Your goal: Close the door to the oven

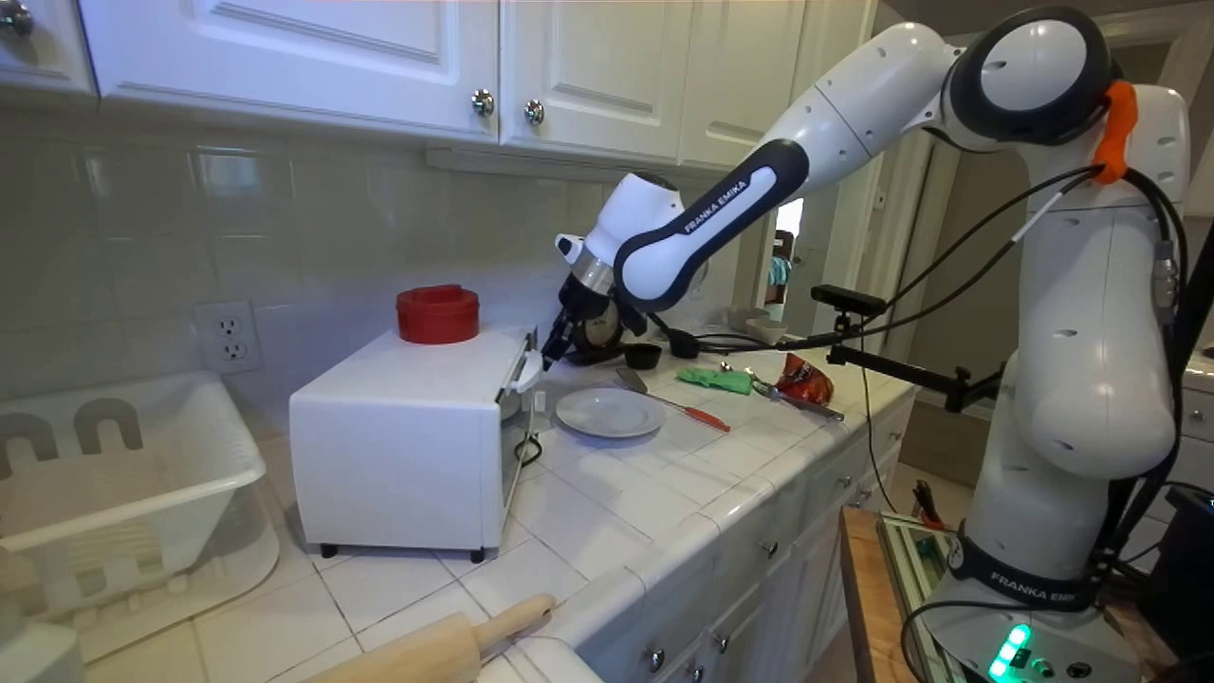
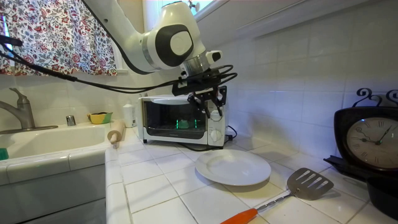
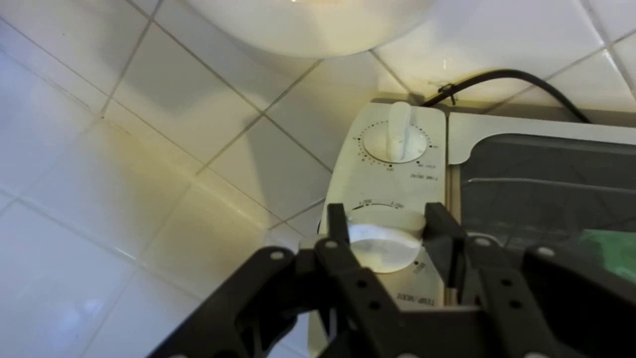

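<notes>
The door (image 2: 174, 119) fronts the oven (image 1: 394, 470) upright, apparently shut or nearly. The gripper (image 3: 386, 219) straddles the temperature knob (image 3: 385, 253), jaws parted; whether pinching, I cannot tell. Best back straight off, then press the handle (image 2: 170, 101) squarely.

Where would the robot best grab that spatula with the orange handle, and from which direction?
Probably by the orange handle, from above, pinching across its width: it lies along the counter, long and narrow, whereas the slotted blade is broad and flat.
</notes>
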`<state>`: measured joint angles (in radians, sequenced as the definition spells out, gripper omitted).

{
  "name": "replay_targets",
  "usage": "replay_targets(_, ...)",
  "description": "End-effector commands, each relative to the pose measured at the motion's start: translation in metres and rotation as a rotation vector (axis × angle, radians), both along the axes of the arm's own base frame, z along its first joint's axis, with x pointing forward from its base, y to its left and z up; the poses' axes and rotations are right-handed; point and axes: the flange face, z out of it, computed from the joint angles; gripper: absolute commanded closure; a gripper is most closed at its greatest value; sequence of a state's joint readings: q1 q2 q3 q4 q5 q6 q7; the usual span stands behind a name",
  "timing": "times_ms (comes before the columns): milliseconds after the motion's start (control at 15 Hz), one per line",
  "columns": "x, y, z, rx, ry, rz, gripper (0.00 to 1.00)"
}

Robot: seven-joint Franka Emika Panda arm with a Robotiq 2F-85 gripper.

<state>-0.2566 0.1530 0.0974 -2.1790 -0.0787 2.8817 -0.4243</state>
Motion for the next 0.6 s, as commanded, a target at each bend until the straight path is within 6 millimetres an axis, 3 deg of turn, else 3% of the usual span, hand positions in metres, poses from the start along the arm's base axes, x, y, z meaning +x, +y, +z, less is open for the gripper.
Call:
replay_targets(0,0.011,0.002,-0.004,0.119,0.029,0.016,0.82)
replay_targets(533,0.014,-0.021,-0.003,0.248,0.076,0.009,0.82)
